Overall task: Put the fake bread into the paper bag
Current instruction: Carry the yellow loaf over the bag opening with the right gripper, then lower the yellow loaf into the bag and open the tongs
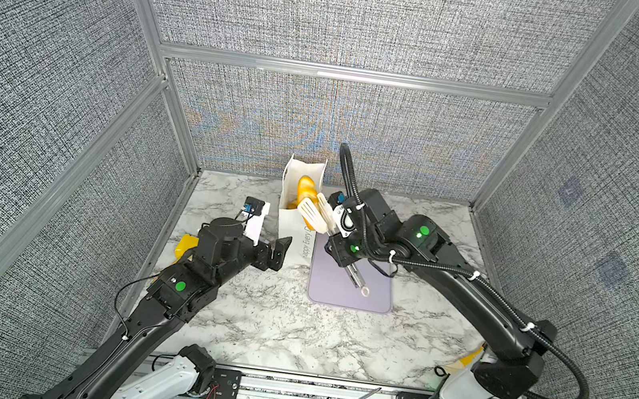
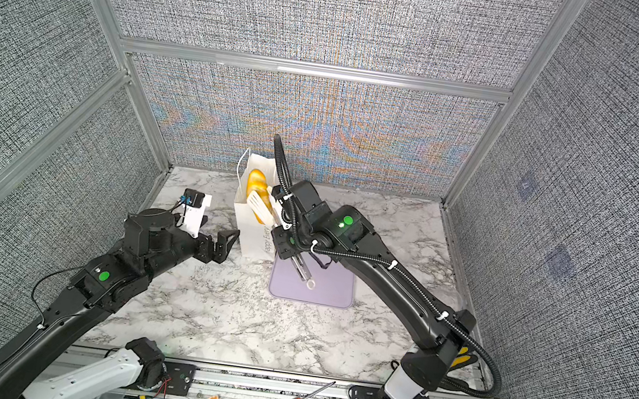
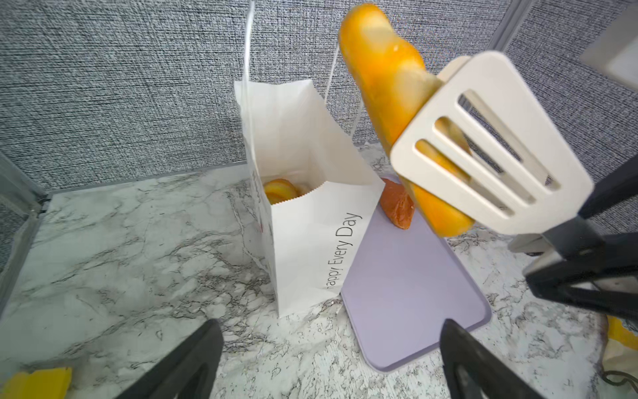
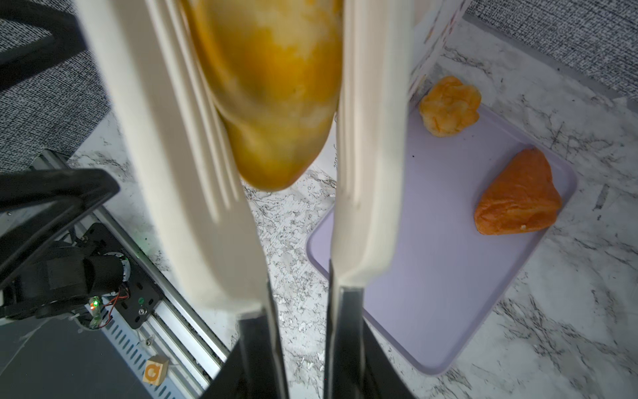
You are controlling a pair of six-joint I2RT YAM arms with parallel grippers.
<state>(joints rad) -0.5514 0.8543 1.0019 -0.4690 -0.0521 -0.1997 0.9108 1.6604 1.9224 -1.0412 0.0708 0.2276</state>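
Right tool [image 4: 300, 362] clamps cream tongs [image 4: 193, 172] pinching fake bread [image 4: 272, 86]; left tool [image 3: 329, 328] spread wide; paper bag [image 3: 303, 248] reads "Happy Every Day".

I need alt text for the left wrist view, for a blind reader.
A long golden toy loaf, clamped in cream slotted tongs, hangs near an upright white paper bag printed "Happy Every Day", a golden pastry visible inside. An orange-brown pastry lies on a lilac tray next to the bag; the left gripper is open.
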